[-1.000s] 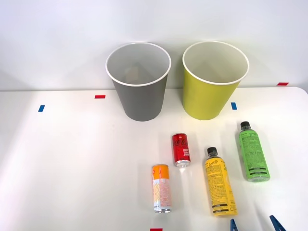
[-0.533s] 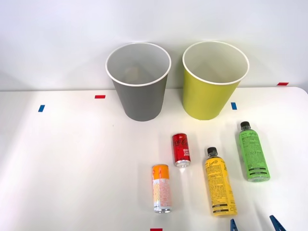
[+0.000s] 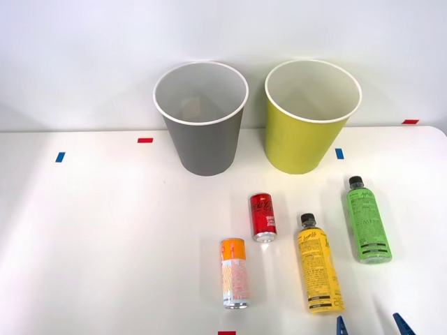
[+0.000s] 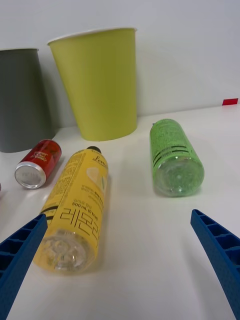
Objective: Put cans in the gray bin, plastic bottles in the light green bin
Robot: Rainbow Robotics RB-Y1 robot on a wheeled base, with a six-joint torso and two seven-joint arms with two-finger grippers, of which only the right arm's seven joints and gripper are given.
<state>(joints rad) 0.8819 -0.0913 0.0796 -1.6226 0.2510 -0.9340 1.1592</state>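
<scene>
Bottles and cans all lie on the white table point(image 3: 105, 230), none of them in a bin. The right gripper point(image 3: 372, 325) hangs low at the table's near edge with its blue fingers point(image 4: 220, 255) spread wide and holding nothing. Just ahead of the fingers lies the yellow bottle point(image 3: 318, 264), its base toward the gripper and its black cap pointing at the bins. The green bottle point(image 3: 366, 222) lies near it on the right, apart from it. Left of the yellow bottle is the red can point(image 3: 262, 216), and nearer the table's front edge the orange-topped can point(image 3: 234, 273). At the back stand the gray bin point(image 3: 202, 132) and, to its right, the light green bin point(image 3: 307, 122), both upright.
</scene>
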